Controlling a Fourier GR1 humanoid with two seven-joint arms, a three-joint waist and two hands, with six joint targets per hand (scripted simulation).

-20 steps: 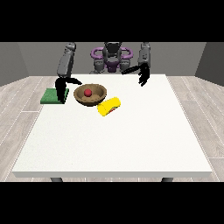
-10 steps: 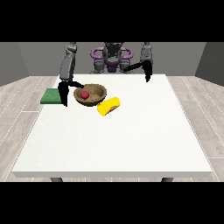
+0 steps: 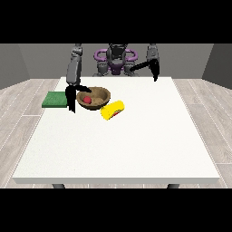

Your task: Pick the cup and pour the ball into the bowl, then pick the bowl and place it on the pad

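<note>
On white table (image 3: 136, 145), grey-walled rm: hand (image 3: 72, 96) at view's left reaches for bowl (image 3: 94, 98).

Looking like a bare test room: standing on pale plank flooring (image 3: 27, 97), facing plain grey walls (image 3: 41, 59) (no furniture besides a big white table (image 3: 118, 145)).

Grey torso (image 3: 116, 56) – purple rings at shoulders; grey forearms, black hands – fingers slim.
</note>
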